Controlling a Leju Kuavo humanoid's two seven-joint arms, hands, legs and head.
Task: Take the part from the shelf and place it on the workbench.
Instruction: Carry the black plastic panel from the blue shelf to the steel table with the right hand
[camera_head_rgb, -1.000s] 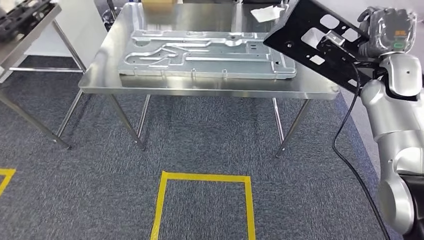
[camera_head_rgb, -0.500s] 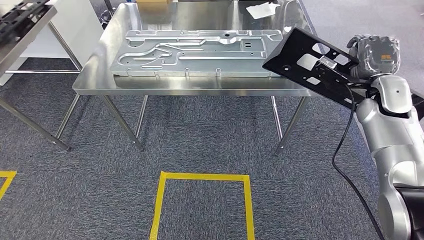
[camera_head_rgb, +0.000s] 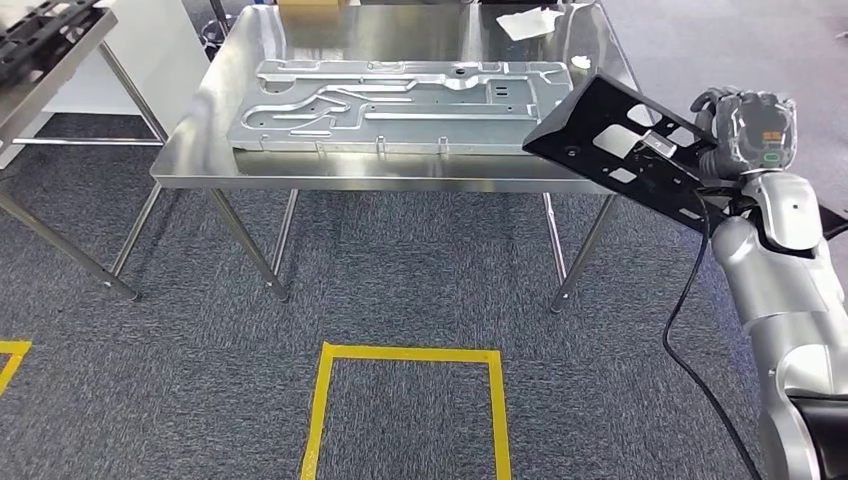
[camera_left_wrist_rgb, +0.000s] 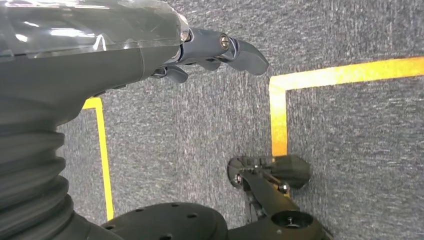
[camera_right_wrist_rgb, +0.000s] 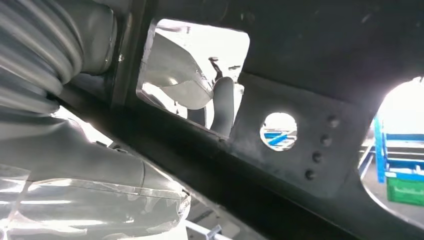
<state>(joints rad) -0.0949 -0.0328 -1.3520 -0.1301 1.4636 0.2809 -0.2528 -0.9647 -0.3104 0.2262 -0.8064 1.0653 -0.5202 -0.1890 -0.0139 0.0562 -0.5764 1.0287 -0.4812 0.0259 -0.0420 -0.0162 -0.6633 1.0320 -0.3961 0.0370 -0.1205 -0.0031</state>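
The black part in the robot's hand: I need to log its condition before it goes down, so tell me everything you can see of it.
The black part is a flat, matt, metal-looking plate with rectangular cut-outs, round holes and small rivet-like dots. The right hand grips it towards its right end. It is tilted, its free corner low, over the workbench's right front corner beside the silver panel. Whether it touches the bench cannot be told.

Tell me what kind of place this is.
Likely a factory or assembly workshop: a stainless steel workbench carries a large stamped metal panel, yellow floor tape marks a standing spot, and the right robot hand holds a black perforated part.
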